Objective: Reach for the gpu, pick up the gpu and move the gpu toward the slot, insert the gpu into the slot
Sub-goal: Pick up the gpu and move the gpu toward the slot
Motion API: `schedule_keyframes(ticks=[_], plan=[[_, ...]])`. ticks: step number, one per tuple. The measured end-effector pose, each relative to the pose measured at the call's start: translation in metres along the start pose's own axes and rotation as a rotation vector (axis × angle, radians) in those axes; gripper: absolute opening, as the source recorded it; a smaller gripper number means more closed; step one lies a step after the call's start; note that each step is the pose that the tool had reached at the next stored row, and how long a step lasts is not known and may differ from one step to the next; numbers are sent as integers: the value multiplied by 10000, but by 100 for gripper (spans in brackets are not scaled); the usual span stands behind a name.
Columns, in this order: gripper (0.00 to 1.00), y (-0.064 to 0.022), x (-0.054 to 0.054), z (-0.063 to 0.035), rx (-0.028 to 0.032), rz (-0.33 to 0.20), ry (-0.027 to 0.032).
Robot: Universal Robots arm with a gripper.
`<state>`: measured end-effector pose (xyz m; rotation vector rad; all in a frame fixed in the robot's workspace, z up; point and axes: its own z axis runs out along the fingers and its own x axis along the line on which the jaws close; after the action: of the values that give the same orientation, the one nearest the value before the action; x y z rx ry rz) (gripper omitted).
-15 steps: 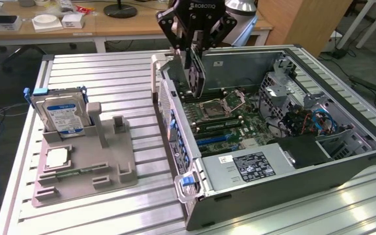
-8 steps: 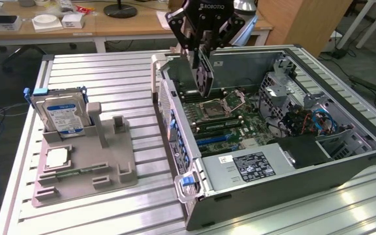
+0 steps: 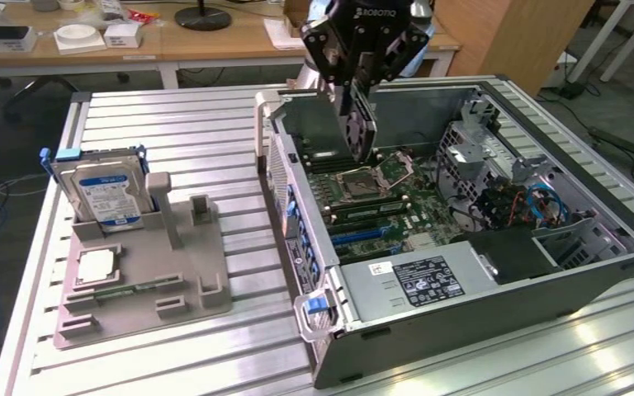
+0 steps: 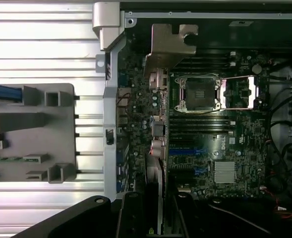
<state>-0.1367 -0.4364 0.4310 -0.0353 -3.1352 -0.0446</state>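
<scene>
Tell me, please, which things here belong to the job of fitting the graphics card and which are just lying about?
In the job:
gripper, closed on the graphics card
slot on the green board
open computer case

Lying about:
hard drive
square chip
grey holder

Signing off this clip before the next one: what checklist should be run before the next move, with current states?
1. The gripper clamped on the gpu: ok.
2. The gpu seated in the slot: not ok, it hangs above the motherboard.
3. Card edge lined up with the slot: cannot tell.
4. The slot free of obstructions: ok.
</scene>
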Motion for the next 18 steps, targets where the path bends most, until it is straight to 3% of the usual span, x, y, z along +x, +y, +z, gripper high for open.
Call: schedule_keyframes(ticks=[6, 18], plan=[[26, 3, -154, 7, 0, -3, -11], [26, 14, -654, 15, -1, -9, -12]])
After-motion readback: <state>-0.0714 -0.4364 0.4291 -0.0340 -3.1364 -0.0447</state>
